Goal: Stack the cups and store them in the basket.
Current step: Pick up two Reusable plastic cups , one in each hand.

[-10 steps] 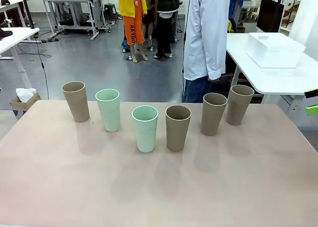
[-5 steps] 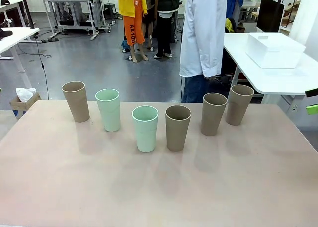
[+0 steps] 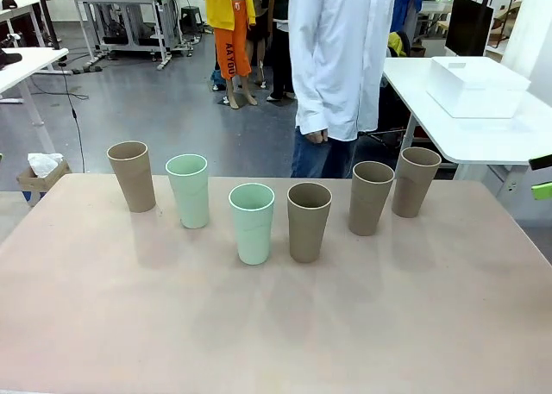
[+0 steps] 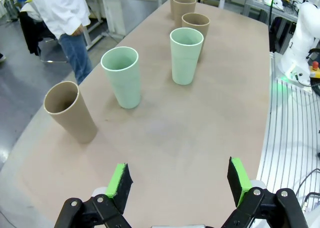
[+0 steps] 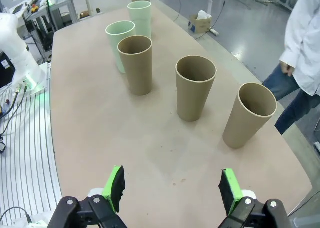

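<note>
While six cups (image 3: 252, 223) stood upright, unstacked, on the surface (image 3: 276, 325): left hand (image 4: 179, 180) gaped empty, leftmost cup (image 4: 70, 111) at ten o'clock; right hand (image 5: 172, 187) gaped empty, rightmost cup (image 5: 249, 114) at two o'clock.

Front view: sits raised at the near edge of the table (image 3: 276, 342) and faces straight across it toward the person (image 3: 341, 58) beyond the far edge; takes in the whole row of cups (image 3: 252, 222) at middle distance. Left wrist view: hangs over the table's left end behind the left gripper (image 4: 180, 180), looks down along the row, close. Right wrist view: hangs over the table's right end behind the right gripper (image 5: 172, 185), looks along the same row the opposite way. Shared by all three: tabletop, cups, person.
</note>
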`<act>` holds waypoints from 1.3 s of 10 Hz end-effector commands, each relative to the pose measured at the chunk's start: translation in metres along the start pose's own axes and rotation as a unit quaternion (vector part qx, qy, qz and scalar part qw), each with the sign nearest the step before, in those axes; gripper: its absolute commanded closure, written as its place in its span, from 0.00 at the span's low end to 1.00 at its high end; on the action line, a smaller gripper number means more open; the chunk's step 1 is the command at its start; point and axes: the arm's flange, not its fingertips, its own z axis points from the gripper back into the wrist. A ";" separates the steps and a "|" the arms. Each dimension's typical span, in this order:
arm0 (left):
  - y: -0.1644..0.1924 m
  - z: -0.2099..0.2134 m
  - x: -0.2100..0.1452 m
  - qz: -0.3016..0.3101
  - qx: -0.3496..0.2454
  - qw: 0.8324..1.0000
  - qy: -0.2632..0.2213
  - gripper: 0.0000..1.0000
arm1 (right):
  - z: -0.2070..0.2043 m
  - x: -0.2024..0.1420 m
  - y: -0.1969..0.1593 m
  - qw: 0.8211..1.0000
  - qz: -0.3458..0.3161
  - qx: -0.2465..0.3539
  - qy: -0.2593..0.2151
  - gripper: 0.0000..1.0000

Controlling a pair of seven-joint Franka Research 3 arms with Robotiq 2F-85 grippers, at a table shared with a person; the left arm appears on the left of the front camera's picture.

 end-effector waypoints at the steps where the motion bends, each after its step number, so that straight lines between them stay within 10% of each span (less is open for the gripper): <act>1: 0.000 -0.001 0.000 -0.011 0.000 1.000 -0.013 0.00 | 0.000 0.000 -0.003 1.000 0.013 -0.001 -0.014 0.00; 13: 0.000 -0.001 0.000 -0.011 0.000 1.000 -0.013 0.00 | 0.000 0.000 -0.003 1.000 0.013 -0.001 -0.014 0.00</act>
